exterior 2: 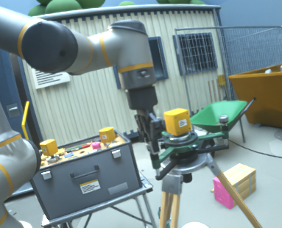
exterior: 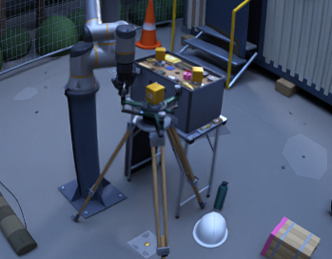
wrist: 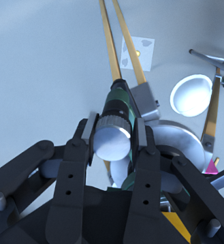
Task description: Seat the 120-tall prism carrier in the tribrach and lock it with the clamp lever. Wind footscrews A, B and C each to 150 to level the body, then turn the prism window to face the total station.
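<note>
My gripper [wrist: 113, 136] [exterior 2: 152, 141] [exterior: 123, 94] hangs straight down at the left arm of the green tribrach [exterior 2: 189, 145] [exterior: 152, 108], and I am gripping the knurled silver-capped footscrew [wrist: 112, 134] there. The tribrach sits on the wooden tripod [exterior: 157, 162]. A yellow prism carrier [exterior 2: 177, 122] [exterior: 155, 93] sits upright in its centre. Another footscrew [exterior 2: 224, 119] stands at the tribrach's right arm.
The grey equipment case [exterior 2: 84, 176] [exterior: 183, 88] on a folding stand sits just behind the tripod, holding more yellow blocks [exterior 2: 107, 134]. A white hard hat [exterior: 210, 229], a green bottle [exterior: 221, 195] and a strapped box [exterior: 290, 238] lie on the ground nearby. The robot's pedestal [exterior: 83, 138] stands left.
</note>
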